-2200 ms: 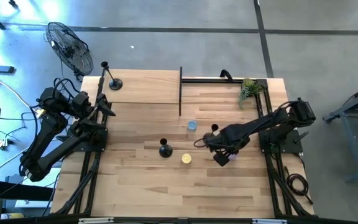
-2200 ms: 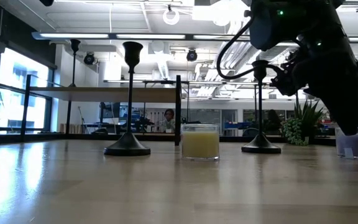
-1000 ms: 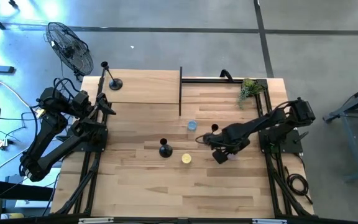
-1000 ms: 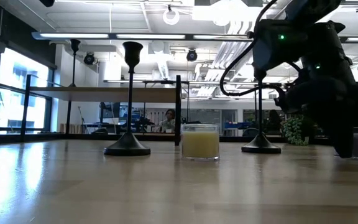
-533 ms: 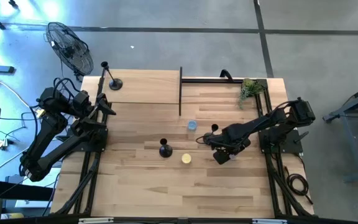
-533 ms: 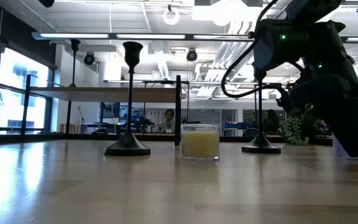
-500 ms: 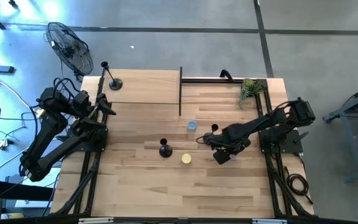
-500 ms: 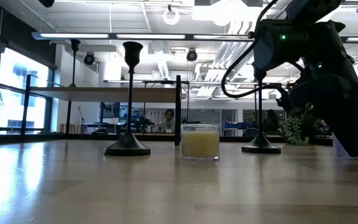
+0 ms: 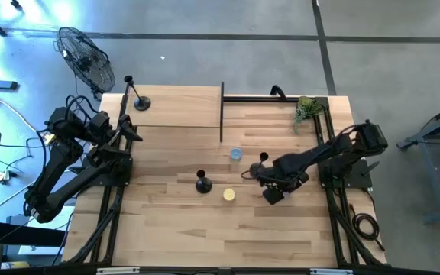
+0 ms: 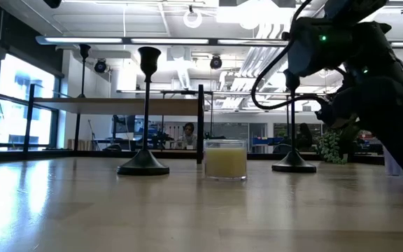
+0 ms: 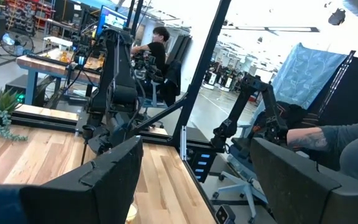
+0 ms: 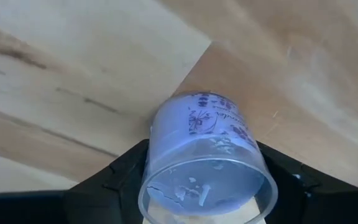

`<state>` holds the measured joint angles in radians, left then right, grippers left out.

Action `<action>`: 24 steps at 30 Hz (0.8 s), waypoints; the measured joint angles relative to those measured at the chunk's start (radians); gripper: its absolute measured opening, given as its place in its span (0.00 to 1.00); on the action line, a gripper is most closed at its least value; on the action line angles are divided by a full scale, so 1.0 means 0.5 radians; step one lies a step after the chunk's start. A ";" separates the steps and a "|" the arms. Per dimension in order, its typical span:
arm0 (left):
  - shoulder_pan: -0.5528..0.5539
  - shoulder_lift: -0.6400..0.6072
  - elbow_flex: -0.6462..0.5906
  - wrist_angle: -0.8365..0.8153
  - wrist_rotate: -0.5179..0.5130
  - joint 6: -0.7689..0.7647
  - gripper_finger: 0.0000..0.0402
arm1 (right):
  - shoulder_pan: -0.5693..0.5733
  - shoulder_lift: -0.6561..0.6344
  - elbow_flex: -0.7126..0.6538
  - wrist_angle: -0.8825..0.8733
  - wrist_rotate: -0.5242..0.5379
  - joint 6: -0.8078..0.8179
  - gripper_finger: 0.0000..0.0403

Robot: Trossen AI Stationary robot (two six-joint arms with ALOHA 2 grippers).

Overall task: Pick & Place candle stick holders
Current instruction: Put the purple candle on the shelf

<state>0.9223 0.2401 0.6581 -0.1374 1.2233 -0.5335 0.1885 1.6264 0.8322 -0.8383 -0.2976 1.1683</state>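
Candle stick holders: three black ones. One (image 9: pixel 203 182) stands at the table's middle; one (image 9: pixel 263 159) stands just beside the right arm; one (image 9: pixel 138 99) stands at the far left corner, on the raised part of the table (image 9: pixel 174 229).
Handling: probably stiff metal and not fragile, but tall on a small base, so it can tip easily. The thin stem (image 10: pixel 146 115) looks smooth and may slip.
Where to hold: I would take the stem low, near the round base (image 10: pixel 143 168), and keep it upright.
Right gripper (image 12: pixel 204 165): its fingers are closed around a lavender jar candle (image 12: pixel 205 158), not around a holder.
Left gripper (image 11: pixel 191 177): fingers apart, nothing between them, waiting at the table's left edge.
Other things: a yellow jar candle (image 10: pixel 225 159) and a small blue jar (image 9: pixel 236 154) near the middle.
Hidden: in the low view the right arm covers part of the right holder's stem; the far holder is small and hard to make out.
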 joint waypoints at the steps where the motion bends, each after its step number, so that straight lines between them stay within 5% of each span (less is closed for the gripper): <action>1: 0.000 0.000 0.000 0.000 0.000 0.000 0.73 | 0.014 0.000 0.019 -0.005 0.000 0.003 0.55; 11: 0.000 0.000 0.000 0.001 -0.004 0.001 0.73 | 0.120 -0.001 0.469 -0.303 0.124 0.005 0.55; 24: 0.001 0.000 -0.001 0.002 0.066 -0.011 0.73 | 0.153 -0.002 1.247 -0.498 0.685 -0.066 0.55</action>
<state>0.9226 0.2401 0.6579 -0.1364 1.2564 -0.5392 0.2649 1.6253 1.4558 -1.0873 0.0448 1.1353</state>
